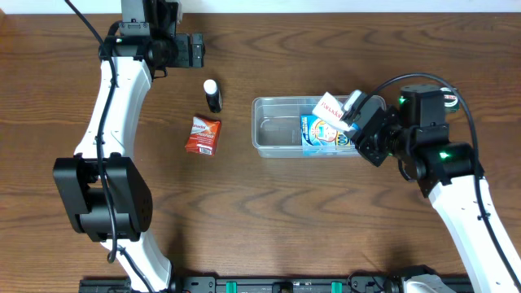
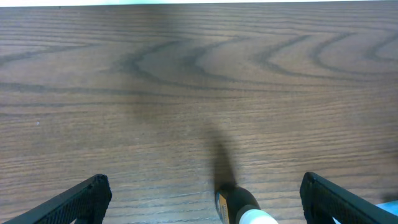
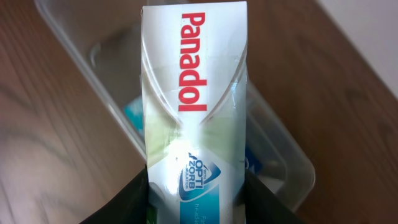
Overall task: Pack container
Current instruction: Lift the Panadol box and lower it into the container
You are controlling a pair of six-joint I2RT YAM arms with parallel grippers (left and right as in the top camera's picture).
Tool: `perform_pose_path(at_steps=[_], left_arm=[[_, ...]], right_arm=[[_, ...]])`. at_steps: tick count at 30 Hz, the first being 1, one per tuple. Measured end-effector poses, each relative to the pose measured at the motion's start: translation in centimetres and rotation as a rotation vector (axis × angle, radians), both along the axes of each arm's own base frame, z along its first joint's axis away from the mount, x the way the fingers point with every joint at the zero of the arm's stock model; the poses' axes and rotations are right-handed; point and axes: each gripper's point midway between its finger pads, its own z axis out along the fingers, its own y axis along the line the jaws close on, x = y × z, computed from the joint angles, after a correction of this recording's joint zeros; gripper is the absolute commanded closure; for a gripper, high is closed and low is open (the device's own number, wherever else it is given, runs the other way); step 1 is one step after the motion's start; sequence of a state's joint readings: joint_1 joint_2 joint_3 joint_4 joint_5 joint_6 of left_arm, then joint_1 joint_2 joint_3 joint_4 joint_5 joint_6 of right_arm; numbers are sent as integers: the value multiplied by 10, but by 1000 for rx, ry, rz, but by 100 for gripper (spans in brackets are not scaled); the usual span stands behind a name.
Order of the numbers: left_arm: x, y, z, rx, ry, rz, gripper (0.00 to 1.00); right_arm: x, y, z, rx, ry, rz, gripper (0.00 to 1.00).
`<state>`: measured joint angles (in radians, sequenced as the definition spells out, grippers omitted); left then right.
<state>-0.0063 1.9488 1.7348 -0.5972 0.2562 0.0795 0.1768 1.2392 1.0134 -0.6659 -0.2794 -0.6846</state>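
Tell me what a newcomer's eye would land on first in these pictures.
The white Panadol box stands out, clamped in the right gripper over the right end of the clear container, where a blue carton already lies. Left of the container, a red packet and a black tube lie on the wooden table. The left gripper hangs open near the far edge.

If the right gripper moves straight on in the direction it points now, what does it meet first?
The white Panadol box held by the right gripper leads. It would probably meet the blue carton lying in the clear plastic rectangular tub, or the tub's floor; depth is unclear.
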Motion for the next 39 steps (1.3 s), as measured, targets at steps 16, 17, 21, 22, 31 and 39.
perform_pose_path(at_steps=[16,17,21,22,31,39], left_arm=[[0,0,0,0,0,0,2],[0,0,0,0,0,0,2],[0,0,0,0,0,0,2],[0,0,0,0,0,0,2],[0,0,0,0,0,0,2],[0,0,0,0,0,0,2]], right_arm=[[1,-7,-68,-173,163,134,67],[2,-6,-68,-172,162,148,67],[2,-1,-69,-171,150,205,66],[2,0,-69,-172,146,220,66],[9,7,-80,-192,113,333,68],[28,-4,-88,-213,77,312,69]])
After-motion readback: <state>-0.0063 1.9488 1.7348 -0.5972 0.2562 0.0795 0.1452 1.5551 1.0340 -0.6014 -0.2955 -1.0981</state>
